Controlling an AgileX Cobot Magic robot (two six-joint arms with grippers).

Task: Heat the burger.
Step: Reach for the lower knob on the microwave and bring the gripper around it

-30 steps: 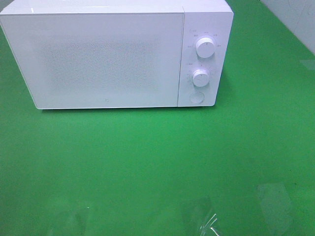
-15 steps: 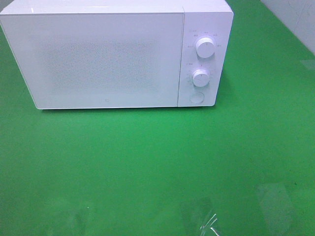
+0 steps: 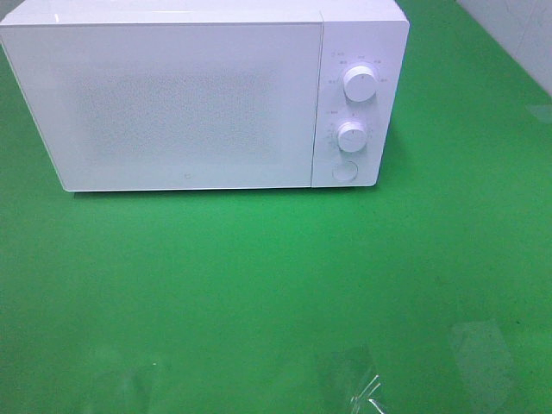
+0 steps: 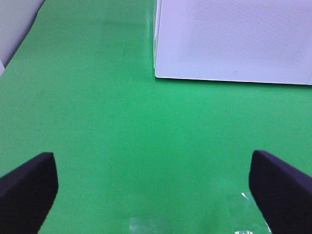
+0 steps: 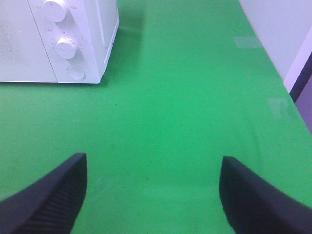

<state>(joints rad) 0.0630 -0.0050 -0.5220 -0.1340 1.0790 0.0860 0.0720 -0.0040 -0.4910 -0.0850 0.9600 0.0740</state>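
Note:
The burger is out of view in every frame. A white microwave [image 3: 190,99] stands at the back of the green table with its door shut; it also shows in the left wrist view [image 4: 234,41] and the right wrist view [image 5: 53,39]. My left gripper [image 4: 153,195] is open over bare green cloth, well in front of the microwave's left part. My right gripper [image 5: 153,192] is open too, nothing between its dark fingers [image 5: 48,195], in front of and to the right of the control panel. Neither arm appears in the exterior high view.
Two white dials [image 3: 360,83] and a round button [image 3: 345,171] sit on the microwave's right panel. Clear tape patches [image 3: 362,388] lie on the green cloth [image 3: 259,276] near its front edge. A pale wall [image 5: 282,29] borders the table on the right.

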